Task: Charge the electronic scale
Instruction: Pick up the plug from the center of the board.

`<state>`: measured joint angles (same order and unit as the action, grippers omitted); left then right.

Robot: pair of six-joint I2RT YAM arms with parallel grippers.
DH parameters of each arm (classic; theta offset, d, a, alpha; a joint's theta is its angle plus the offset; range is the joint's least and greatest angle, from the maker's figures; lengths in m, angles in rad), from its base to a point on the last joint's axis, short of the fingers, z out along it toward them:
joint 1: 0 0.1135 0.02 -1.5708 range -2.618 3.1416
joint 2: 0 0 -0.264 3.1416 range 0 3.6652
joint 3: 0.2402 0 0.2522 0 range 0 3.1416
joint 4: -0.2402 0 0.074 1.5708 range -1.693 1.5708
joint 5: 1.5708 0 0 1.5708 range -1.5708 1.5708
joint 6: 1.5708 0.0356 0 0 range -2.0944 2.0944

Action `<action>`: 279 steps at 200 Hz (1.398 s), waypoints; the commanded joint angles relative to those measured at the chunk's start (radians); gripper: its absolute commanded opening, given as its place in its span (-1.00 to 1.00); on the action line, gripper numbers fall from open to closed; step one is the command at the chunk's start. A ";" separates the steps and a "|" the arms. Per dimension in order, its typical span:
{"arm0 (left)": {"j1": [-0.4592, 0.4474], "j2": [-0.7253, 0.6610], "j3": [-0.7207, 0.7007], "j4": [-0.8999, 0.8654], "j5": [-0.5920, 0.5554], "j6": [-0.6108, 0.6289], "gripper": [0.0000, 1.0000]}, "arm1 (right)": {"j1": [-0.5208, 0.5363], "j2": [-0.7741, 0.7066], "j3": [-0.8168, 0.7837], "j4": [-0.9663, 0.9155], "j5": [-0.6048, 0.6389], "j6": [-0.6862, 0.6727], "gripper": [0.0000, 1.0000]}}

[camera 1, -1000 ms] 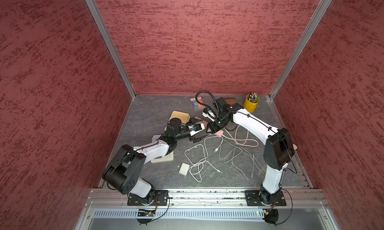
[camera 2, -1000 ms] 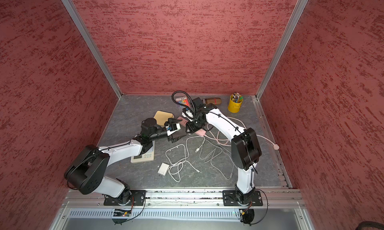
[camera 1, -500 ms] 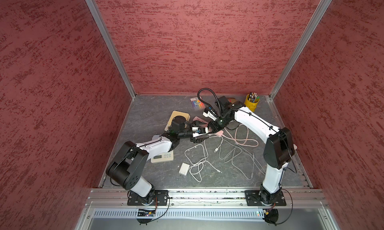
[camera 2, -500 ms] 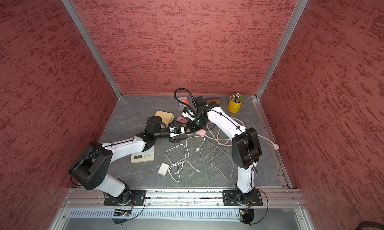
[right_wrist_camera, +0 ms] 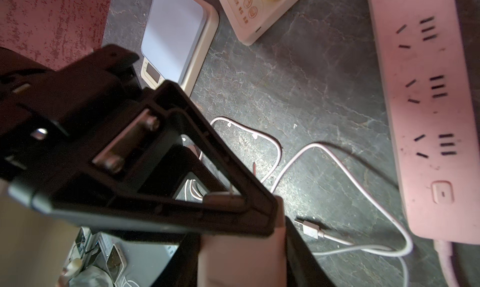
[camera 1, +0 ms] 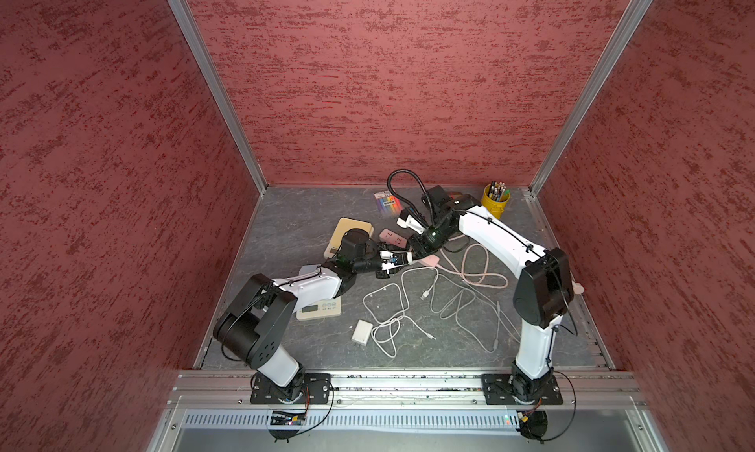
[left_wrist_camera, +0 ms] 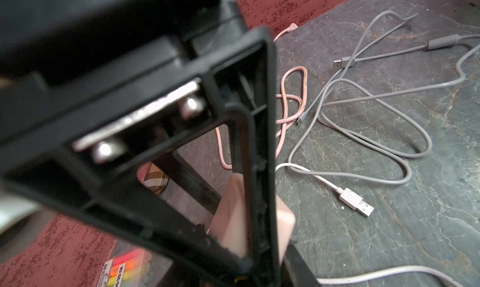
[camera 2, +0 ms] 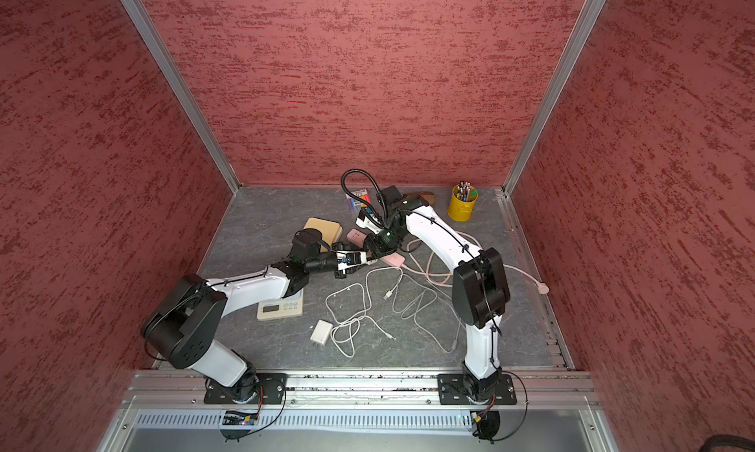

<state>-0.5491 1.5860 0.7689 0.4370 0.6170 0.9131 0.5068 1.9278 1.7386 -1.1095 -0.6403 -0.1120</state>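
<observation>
Scale (camera 1: 319, 307) lies flat on the table (camera 1: 531, 327) at front-left. Its display strip faces the rail and the rest is under the left forearm. Long axis is roughly front-to-back. Charge port not visible. From the fingers it lies back toward the bases and to the left, well apart. The left arm is the nearer one, as it's directly over it. A tan-topped unit (camera 1: 352, 230) sits just beyond, beside the left wrist.

In hand is a pink plug block (left_wrist_camera: 284, 220), and both grippers meet on it. The right gripper (camera 1: 416, 253) pinches it. The left gripper (camera 1: 402, 258) has its fingers pressed on the same block from the opposite side, and it looks seated.

The pink power strip (right_wrist_camera: 428, 117) lies on a diagonal, back-left to front-right, just beside the block. My read is that the next move hangs on block vs sockets. Can't tell which way the prongs face.

A loose white USB plug (left_wrist_camera: 355, 202) is on the table nearby. I see nothing plugged into the scale.

Pose:
- Left arm: low and stretched, forearm near level.
- Right arm: arched, elbow high, wrist folded down toward centre.
</observation>
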 commanded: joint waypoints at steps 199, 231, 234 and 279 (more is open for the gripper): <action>0.084 -0.016 0.039 0.072 0.059 -0.420 -0.75 | 0.022 -0.367 -0.504 0.855 0.223 0.744 0.57; 0.091 -0.007 0.053 0.074 0.062 -0.446 -0.74 | 0.035 -0.345 -0.509 0.868 0.204 0.744 0.57; 0.091 -0.007 0.053 0.073 0.064 -0.446 -0.74 | 0.037 -0.343 -0.508 0.869 0.204 0.744 0.57; 0.091 -0.006 0.071 0.049 0.076 -0.461 -0.70 | 0.062 -0.287 -0.496 0.910 0.171 0.759 0.18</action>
<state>-0.4599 1.5837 0.8066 0.5041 0.6762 0.4782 0.5503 1.6043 1.2312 -0.2462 -0.4541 0.6220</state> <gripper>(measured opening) 0.295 0.641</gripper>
